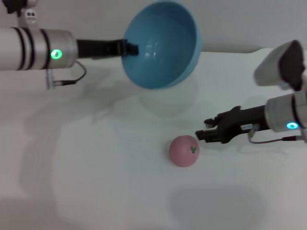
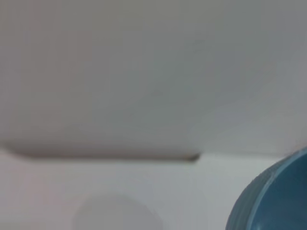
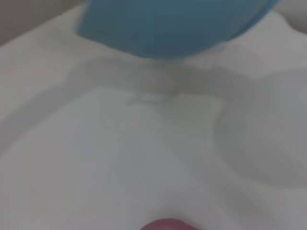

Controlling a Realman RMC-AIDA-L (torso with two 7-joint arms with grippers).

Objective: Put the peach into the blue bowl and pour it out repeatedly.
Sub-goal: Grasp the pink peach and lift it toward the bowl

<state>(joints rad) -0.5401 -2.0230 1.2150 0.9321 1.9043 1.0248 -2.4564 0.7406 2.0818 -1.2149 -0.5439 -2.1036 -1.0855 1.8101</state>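
Note:
The blue bowl [image 1: 160, 45] hangs in the air at the back centre, tipped on its side with its empty inside facing me. My left gripper [image 1: 129, 49] is shut on the bowl's left rim. Part of the bowl shows in the left wrist view [image 2: 273, 201] and in the right wrist view [image 3: 177, 24]. The peach [image 1: 183, 150] lies on the white table in front of the bowl, green stem mark up. Its top edge shows in the right wrist view [image 3: 165, 225]. My right gripper [image 1: 201, 134] is low, just right of the peach, with its jaws slightly apart and holding nothing.
The white table [image 1: 96, 167] fills the view. Its back edge [image 1: 230, 50] runs behind the bowl against a pale wall. A cable [image 1: 72, 79] hangs under my left wrist.

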